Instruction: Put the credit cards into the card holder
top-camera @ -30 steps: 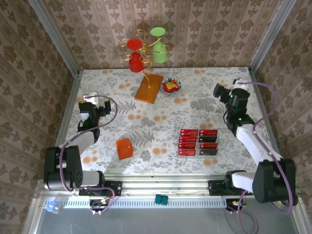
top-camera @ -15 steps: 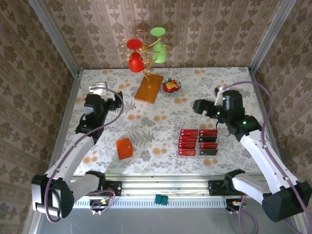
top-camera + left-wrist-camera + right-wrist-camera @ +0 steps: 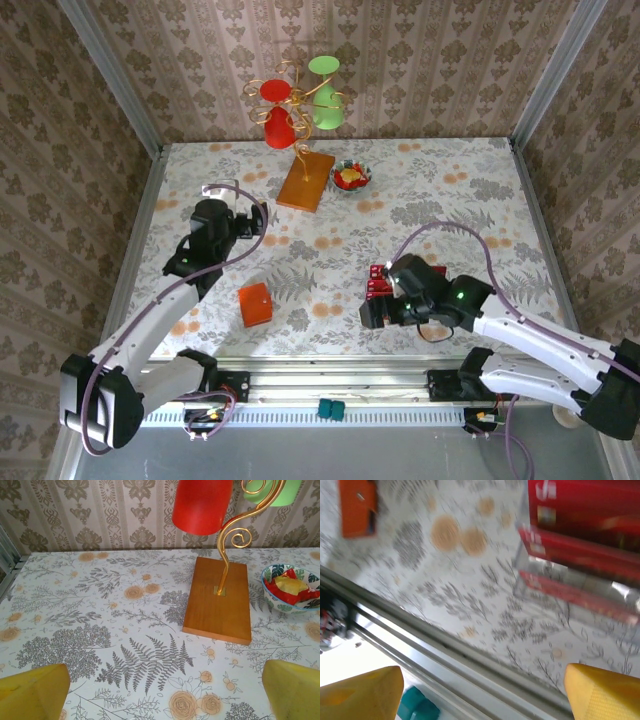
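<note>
Two robot arms are at work over a floral-patterned counter (image 3: 450, 190). Seen from above, the right arm (image 3: 530, 335) stretches in from the lower right corner. Its wrist lies across the credit cards (image 3: 377, 288), just right of centre near the bottom edge, with a few red card edges visible at its left side.

In the right wrist view the credit cards (image 3: 585, 510) fill the upper right of the frame in stepped red rows, blurred. The right jaws stand wide apart and hold nothing. Their yellow fingertips (image 3: 605, 692) sit in the two bottom corners, above the metal rail (image 3: 445, 640) at the counter's edge.

The orange card holder (image 3: 356, 507) lies flat in the upper left of that frame, well apart from the cards. From above, the card holder (image 3: 255, 304) sits left of centre in the lower half, between the two arms and nearer the left arm (image 3: 165, 295), which rises along the left side.

The left jaws are also wide open and empty, their yellow fingertips (image 3: 32, 692) in the lower corners of the left wrist view. Ahead of them, right of centre, lies a wooden board (image 3: 218, 600) bearing a gold wire stand (image 3: 227, 555). A red cup (image 3: 202, 505) and a green cup (image 3: 290, 490) hang from the stand along the top edge. A patterned bowl (image 3: 277, 601) with red and yellow contents sits at the right edge, just beside the board.
</note>
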Robot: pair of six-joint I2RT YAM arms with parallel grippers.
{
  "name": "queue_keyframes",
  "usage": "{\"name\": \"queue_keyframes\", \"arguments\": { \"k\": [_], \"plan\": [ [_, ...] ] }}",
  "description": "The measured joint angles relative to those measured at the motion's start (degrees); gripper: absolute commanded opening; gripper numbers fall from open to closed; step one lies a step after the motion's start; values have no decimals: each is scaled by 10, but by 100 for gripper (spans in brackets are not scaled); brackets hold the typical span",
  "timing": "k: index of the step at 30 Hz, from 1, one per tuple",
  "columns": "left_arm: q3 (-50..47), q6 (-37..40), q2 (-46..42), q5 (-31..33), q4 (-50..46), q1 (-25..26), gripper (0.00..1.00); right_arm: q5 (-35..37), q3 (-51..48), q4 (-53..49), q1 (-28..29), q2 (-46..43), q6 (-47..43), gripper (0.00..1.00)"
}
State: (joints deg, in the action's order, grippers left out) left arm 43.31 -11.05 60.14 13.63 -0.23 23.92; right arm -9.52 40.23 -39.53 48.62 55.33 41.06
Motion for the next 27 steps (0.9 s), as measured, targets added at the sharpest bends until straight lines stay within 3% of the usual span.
{"name": "queue_keyframes", "arguments": {
  "k": [9, 27],
  "plan": [
    [0, -10, -3, 2, -6, 0, 100, 31, -84, 30, 31, 6, 68, 84],
    [0, -28, -3, 2, -7, 7, 100, 90, -82, 98, 6, 108, 54, 85]
  ]
}}
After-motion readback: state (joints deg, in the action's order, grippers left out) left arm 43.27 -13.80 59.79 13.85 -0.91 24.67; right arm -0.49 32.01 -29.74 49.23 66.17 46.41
